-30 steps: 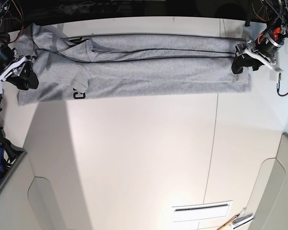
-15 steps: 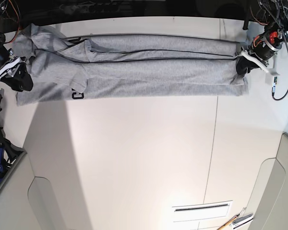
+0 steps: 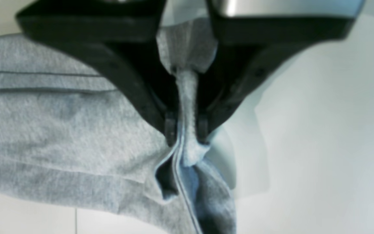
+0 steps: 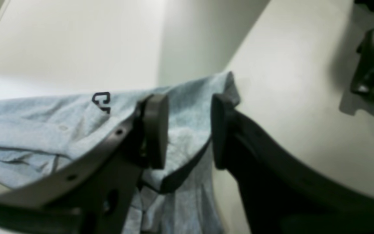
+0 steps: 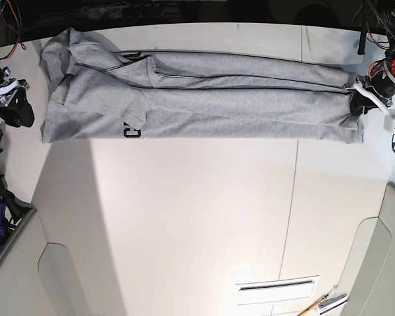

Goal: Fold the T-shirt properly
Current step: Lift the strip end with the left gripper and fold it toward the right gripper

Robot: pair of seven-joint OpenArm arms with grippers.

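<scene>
The T-shirt (image 5: 204,99) lies stretched along the worktop's (image 5: 197,217) far edge; the left end effector (image 3: 185,130) pinches its hem, while the right end effector (image 4: 187,130) gapes apart.

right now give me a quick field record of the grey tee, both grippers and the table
garment: heather-grey cotton T-shirt, folded into a long band across the table's far edge
print: black capitals, partly showing
left gripper: shut on the shirt's end
right gripper: open, fabric seen between its pads, off the shirt in base view
surface: white table
</scene>
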